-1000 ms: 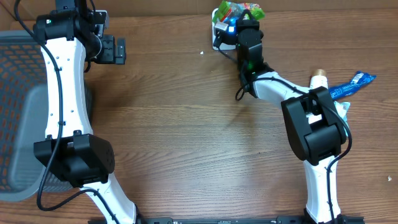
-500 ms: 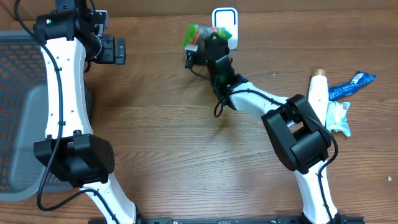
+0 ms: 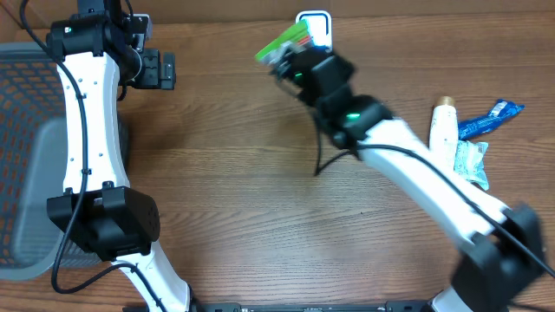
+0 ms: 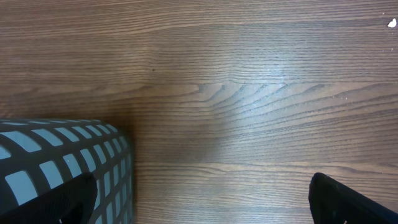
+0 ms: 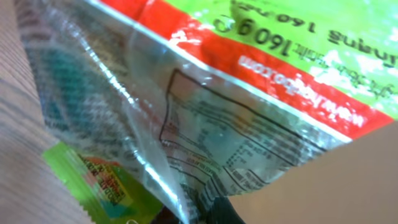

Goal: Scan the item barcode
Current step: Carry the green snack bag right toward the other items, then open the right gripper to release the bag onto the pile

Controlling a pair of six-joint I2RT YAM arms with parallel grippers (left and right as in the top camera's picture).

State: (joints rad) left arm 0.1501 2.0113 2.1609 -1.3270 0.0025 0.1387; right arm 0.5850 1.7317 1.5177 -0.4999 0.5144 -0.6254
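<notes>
Swung left, green packet (image 3: 284,40) sits in right tool (image 3: 292,62) (clamped).

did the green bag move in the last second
Yes. The green bag went left, away from the white bottle; it is now left of the scanner.
</notes>
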